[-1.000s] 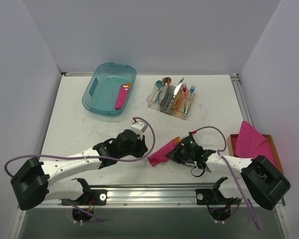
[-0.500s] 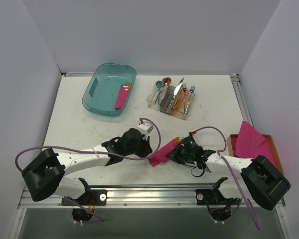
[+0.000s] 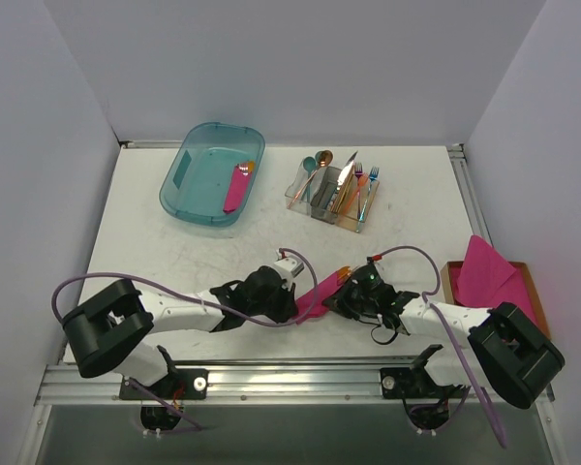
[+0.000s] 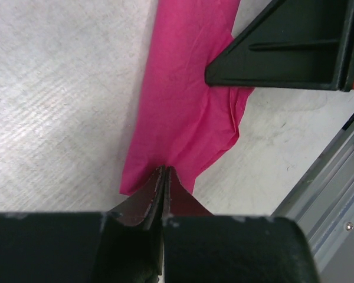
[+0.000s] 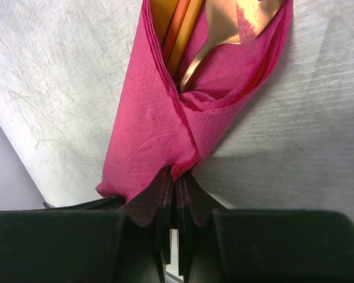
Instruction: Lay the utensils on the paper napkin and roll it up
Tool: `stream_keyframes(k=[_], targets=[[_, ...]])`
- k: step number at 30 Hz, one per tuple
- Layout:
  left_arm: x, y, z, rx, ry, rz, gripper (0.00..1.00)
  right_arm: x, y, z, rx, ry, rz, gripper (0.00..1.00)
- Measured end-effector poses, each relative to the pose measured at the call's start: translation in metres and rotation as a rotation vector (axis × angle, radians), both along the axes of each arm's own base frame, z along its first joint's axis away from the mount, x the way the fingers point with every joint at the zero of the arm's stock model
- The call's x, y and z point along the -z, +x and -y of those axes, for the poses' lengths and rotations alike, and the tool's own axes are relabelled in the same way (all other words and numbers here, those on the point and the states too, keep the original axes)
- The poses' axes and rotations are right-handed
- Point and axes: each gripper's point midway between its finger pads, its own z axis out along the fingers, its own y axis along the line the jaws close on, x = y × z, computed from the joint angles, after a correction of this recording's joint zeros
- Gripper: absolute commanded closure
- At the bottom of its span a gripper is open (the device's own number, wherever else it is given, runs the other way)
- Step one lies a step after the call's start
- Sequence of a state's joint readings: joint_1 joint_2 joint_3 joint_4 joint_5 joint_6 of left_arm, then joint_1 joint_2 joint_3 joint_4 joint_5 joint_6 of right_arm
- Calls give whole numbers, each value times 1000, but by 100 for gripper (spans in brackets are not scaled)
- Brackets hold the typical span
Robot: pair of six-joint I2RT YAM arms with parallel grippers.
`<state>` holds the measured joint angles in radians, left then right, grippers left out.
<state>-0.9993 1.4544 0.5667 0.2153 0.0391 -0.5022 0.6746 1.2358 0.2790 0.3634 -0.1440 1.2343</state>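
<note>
At the far left of the worktop [image 3: 145, 252] a teal tub [image 3: 198, 189] is seen, and a pink roll [image 3: 235, 189] lies inside it against its right wall.

Nearer the front edge, the left tool [image 3: 290, 308] is laid low on the worktop, pointing right. In the left wrist view its 2 fingers [image 4: 156, 188] are pressed together to a thin slit, and the near edge of the napkin [image 4: 183, 106] is pinched at their tips. From that pinch the napkin runs straight away from the left tool [image 4: 164, 172] as a narrow band, flat on the worktop.

In the top view the napkin [image 3: 318, 291] lies as a slanted roll between the 2 tools, its lower end at the left tool and its upper end to the right. The utensils [image 3: 344, 272] are wrapped inside it, and only their copper ends stick out of the upper end.

The right tool [image 3: 341, 295] is set against the right side of the roll, pointing left. In the right wrist view its fingers are closed tight, with the folded end of the napkin [image 5: 153, 135] clamped between them. The roll extends away from the right tool [image 5: 176, 177], and the utensils [image 5: 183, 23] show in its open far mouth.

Behind the tools a clear caddy [image 3: 334, 199] holds assorted cutlery. At the far right a brown box [image 3: 526, 281] holds a stack [image 3: 484, 271] of pink sheets.
</note>
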Motion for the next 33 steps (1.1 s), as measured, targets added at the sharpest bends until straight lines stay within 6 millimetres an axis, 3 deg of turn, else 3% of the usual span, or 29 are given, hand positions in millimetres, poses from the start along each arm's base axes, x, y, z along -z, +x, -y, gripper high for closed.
stream_keyframes(k=[6,17,23,29,33], targets=[[18,-6,5,-4,27,-14,98,0,0,0,1,-1,0,100],[14,-7,2,-42,21,-34,97,0,3,2,10,-13,11,100],[-6,-10,-14,-67,63,-42,74,0,4,3,4,-30,10,100],[-42,8,-20,-138,94,10,56,1,4,4,-1,-47,14,100],[-52,20,-24,-169,135,45,43,1,4,7,4,-59,16,100]])
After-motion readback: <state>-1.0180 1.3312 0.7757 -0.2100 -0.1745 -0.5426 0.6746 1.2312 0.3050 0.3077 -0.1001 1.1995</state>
